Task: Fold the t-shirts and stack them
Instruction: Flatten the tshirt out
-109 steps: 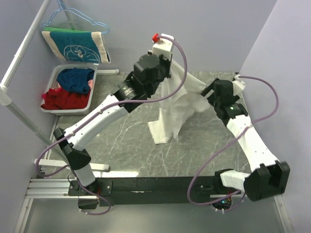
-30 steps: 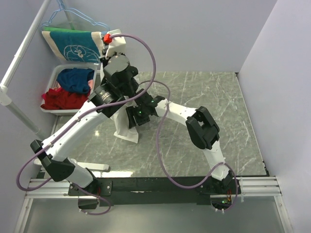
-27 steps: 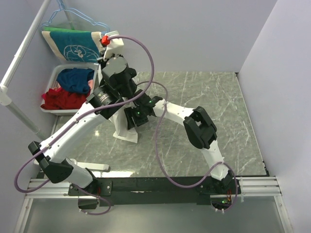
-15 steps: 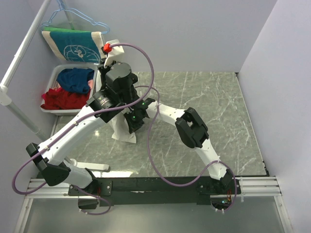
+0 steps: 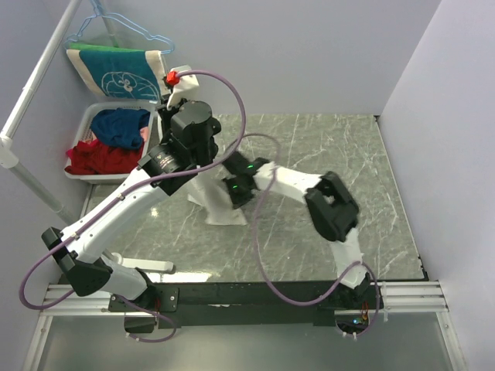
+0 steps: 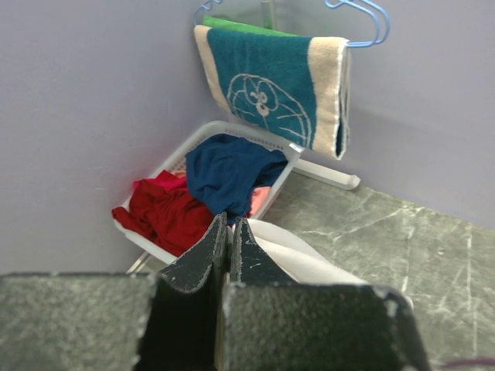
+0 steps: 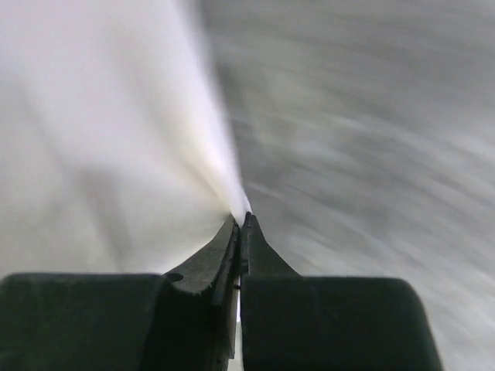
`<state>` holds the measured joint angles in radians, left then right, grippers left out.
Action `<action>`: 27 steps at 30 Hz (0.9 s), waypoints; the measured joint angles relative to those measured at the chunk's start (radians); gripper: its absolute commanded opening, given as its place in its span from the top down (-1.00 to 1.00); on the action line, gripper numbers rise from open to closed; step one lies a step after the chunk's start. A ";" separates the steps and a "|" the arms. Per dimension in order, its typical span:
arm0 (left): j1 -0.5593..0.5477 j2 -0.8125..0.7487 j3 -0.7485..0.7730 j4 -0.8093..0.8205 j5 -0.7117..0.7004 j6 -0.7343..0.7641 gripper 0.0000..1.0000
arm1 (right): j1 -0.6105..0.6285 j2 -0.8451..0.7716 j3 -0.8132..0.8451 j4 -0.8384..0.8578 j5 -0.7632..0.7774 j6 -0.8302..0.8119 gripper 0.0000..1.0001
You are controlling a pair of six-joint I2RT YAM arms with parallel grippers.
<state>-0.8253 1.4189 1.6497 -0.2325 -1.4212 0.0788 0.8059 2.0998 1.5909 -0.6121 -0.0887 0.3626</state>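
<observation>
So left end effector point(image 6: 229, 222) is clamping shut on the white t-shirt point(image 5: 219, 210) dangling beneath it, right end effector point(image 7: 241, 220) pinching its edge tight.

Even, soft light with faint shadows; right wrist view smeared by blur.

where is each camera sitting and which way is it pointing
Top external: above and behind the bases, looking down on the table; left arm and right arm meet at the white t-shirt.
Left wrist: on the left arm, facing the corner basket and hanging towel; left gripper shut below.
Right wrist: blurred, facing the t-shirt and table; right gripper pinching the cloth.
Shared: top and left wrist both show basket and towel.
</observation>
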 measured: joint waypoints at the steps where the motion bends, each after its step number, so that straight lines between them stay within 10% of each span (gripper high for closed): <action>1: 0.000 0.002 0.002 -0.004 0.007 -0.008 0.98 | -0.031 -0.053 -0.051 0.000 0.021 0.012 1.00; 12: 0.151 0.163 0.258 -0.347 0.343 -0.367 0.98 | -0.439 -0.438 -0.109 -0.026 0.186 0.049 1.00; 27: 0.441 0.429 0.510 -0.409 0.840 -0.508 0.98 | -0.590 -0.470 0.223 -0.013 0.227 0.032 1.00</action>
<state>-0.3847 1.8481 2.1601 -0.6415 -0.5816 -0.4290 0.2161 1.6302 1.8141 -0.6254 0.1387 0.3950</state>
